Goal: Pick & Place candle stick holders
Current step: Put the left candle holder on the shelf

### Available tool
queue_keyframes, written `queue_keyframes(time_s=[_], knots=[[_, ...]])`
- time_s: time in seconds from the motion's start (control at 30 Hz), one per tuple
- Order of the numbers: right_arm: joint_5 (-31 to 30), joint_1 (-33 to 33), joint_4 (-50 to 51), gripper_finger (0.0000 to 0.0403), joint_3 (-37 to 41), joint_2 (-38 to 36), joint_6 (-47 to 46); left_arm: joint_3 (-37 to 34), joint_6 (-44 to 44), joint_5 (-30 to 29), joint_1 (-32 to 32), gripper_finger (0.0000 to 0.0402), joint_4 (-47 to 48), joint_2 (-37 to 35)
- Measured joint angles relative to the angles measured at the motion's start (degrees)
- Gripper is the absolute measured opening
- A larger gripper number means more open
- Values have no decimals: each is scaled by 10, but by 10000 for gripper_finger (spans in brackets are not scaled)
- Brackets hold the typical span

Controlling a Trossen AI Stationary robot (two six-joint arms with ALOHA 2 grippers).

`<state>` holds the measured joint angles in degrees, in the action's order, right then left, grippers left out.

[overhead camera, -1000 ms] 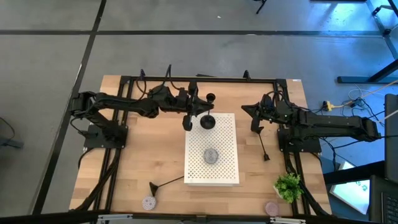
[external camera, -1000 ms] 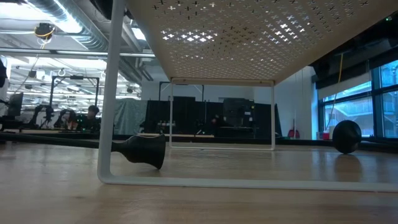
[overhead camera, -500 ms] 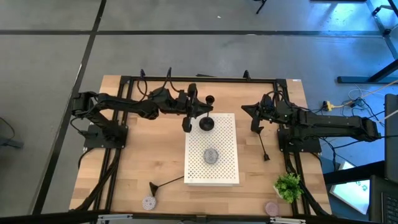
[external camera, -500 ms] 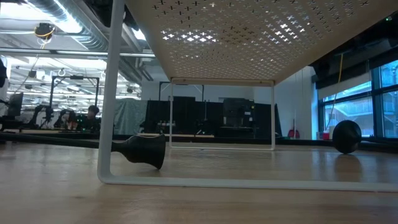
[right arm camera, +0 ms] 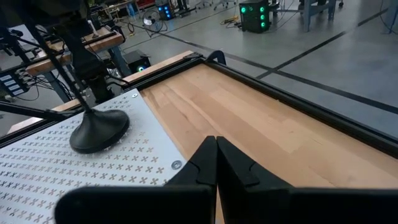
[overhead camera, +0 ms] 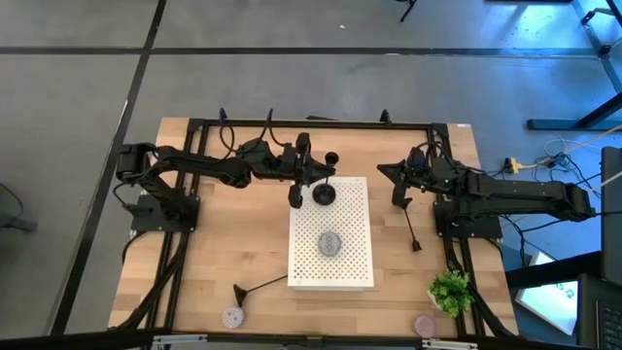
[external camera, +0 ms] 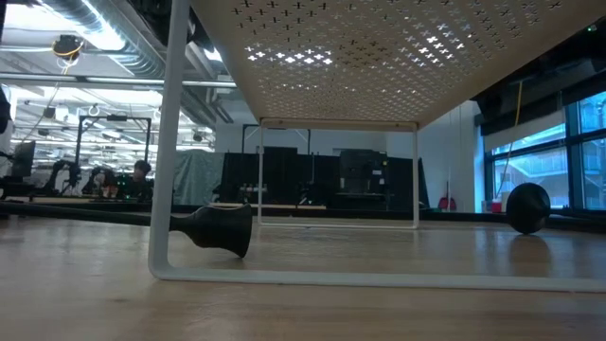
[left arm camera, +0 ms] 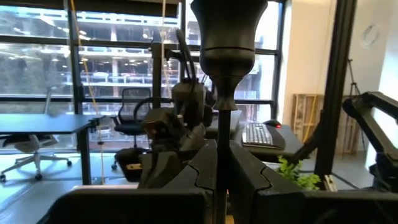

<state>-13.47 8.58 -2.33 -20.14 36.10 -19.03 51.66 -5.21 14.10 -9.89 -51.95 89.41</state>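
Compared with a moment before, the left gripper had come down a little over the white rack, and holder 1 moved with it. Its fingers were clamped on the thin stem, so I judge the placing was not yet finished: the round base sat at the far end of the rack, but the stem leaned and the cup pointed away from the rack. Holder 2 lay flat on the wood just beside the rack's near left corner, and holder 3 lay on the wood to the right of the rack, so 2 holders were not placed. The right gripper waited beside the rack's far right corner with its fingers together and nothing in them. On the rack there was also 1 small grey disc near the middle. No real container was in view; the rack was the only thing holding others.
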Motion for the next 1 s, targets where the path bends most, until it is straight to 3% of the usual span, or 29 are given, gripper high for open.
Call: queue_keyframes(time_s=[0.6, 1.0], knots=[[0, 0, -2, 1, 0, 0, 0, 0, -5, 35, 3, 10, -39, 27], [2, 0, -2, 1, 0, 0, 0, 1, -18, 23, 0, 22, -41, 31]])
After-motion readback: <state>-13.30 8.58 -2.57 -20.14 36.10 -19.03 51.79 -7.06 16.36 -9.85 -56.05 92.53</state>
